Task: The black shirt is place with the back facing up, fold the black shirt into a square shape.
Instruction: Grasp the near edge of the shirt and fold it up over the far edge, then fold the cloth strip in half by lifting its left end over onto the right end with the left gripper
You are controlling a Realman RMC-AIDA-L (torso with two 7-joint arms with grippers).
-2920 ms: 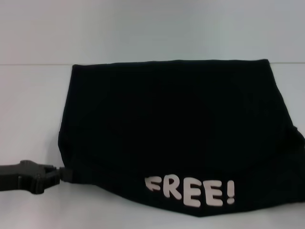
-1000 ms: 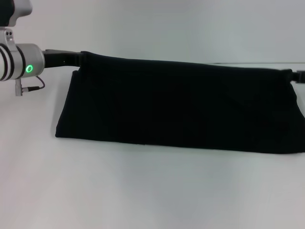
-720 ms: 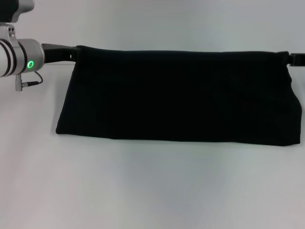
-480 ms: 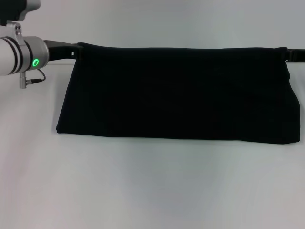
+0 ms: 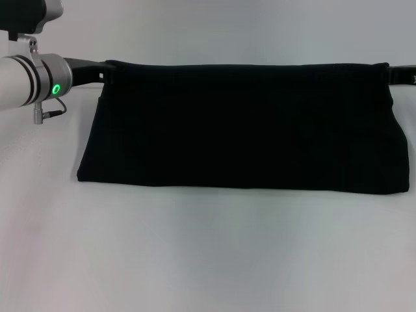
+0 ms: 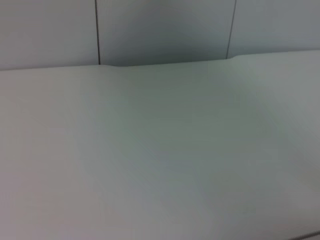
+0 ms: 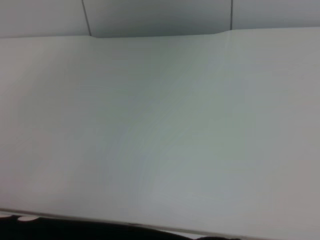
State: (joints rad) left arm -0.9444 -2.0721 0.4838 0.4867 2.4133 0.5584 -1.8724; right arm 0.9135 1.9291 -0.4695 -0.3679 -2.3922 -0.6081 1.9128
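Observation:
The black shirt (image 5: 247,130) spreads as a wide dark band across the head view, no lettering showing. Its far edge runs straight and taut between my two grippers; its near edge rests on the white table (image 5: 208,253). My left gripper (image 5: 105,69) is shut on the shirt's far left corner, my right gripper (image 5: 392,73) on the far right corner at the frame's edge. The cloth hides the fingertips of both. A thin black strip of the shirt (image 7: 100,233) shows along one edge of the right wrist view.
My left arm's silver wrist with a green light (image 5: 39,81) reaches in from the upper left. The left wrist view shows only white table (image 6: 160,160) and a panelled grey wall (image 6: 165,30) behind it.
The near edge with the white lettering has been carried over to the far side, hiding the letters. In the last second the held edge levelled out and my left arm shifted slightly right.

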